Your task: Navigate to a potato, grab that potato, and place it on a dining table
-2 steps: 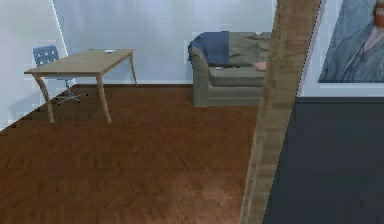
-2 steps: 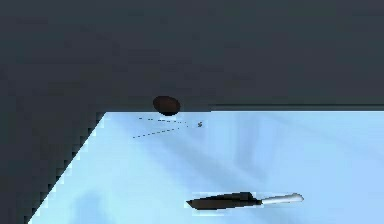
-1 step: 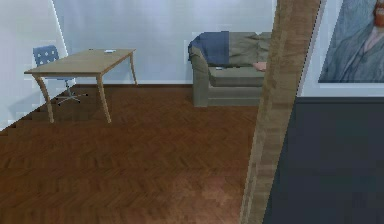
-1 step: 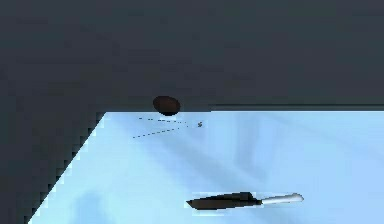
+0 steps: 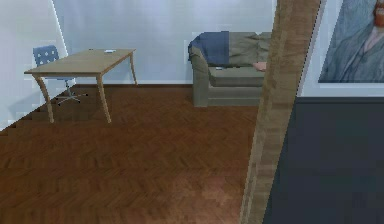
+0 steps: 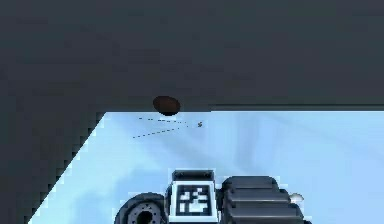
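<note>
Forward view
Table (image 5: 85, 66): set at ten o'clock; a light wooden rectangular top on four splayed legs.
Chair (image 5: 45, 58): blue, on a wheeled base, placed behind the table at nine o'clock.
Sofa (image 5: 228, 82): olive-grey upholstery at one o'clock, with a blue cloth draped over its left end.
Floor (image 5: 130, 165): dark brown wood in a herringbone pattern.
Post (image 5: 282, 110): a rough-grained wooden upright at three o'clock.

Arm side view
Surface (image 6: 300, 150): pale blue, smooth and flat, bordered above by a dark area.
Potato (image 6: 166, 104): a small brown oval, seen where the pale surface meets the dark.
Gripper (image 6: 168, 126): two thin dark fingers; the potato lies near, at twelve o'clock from them; contact cannot be told.
Hold: neither the opening nor whether anything is held can be told.
Marker (image 6: 195, 198): a white square with black marks at six o'clock, flanked by rounded dark parts.
</note>
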